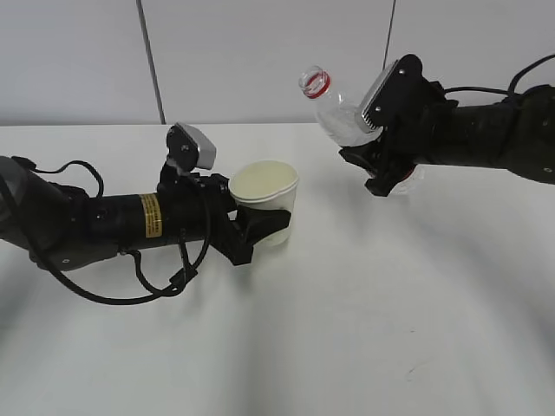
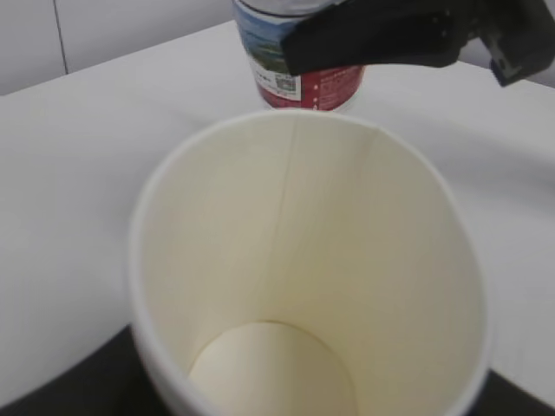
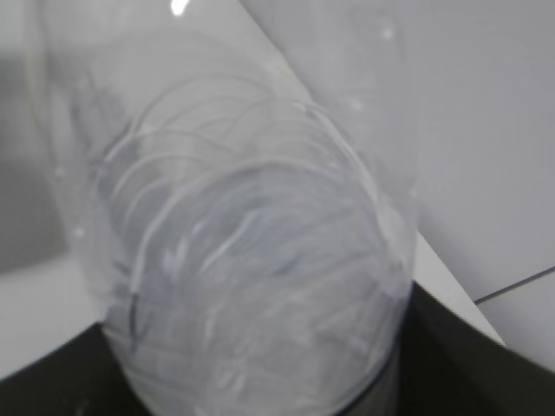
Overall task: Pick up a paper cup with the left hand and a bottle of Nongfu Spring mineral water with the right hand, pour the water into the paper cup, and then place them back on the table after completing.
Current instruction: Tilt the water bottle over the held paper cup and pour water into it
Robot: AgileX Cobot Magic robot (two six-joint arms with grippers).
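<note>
My left hand [image 1: 260,227], with a yellow sticker on the arm, is shut on the white paper cup [image 1: 264,201] and holds it upright just over the table [image 1: 347,329]. The left wrist view looks down into the cup [image 2: 303,260]; its inside looks dry. My right hand [image 1: 381,165] is shut on the clear bottle [image 1: 334,108], lifted and tilted with its open red-ringed neck up and to the left, right of the cup. The bottle's red label [image 2: 299,65] shows beyond the cup. The bottle [image 3: 251,260] fills the right wrist view, with water in it.
A grey panelled wall [image 1: 260,52] runs behind the table. The white tabletop stretches toward the front below both arms.
</note>
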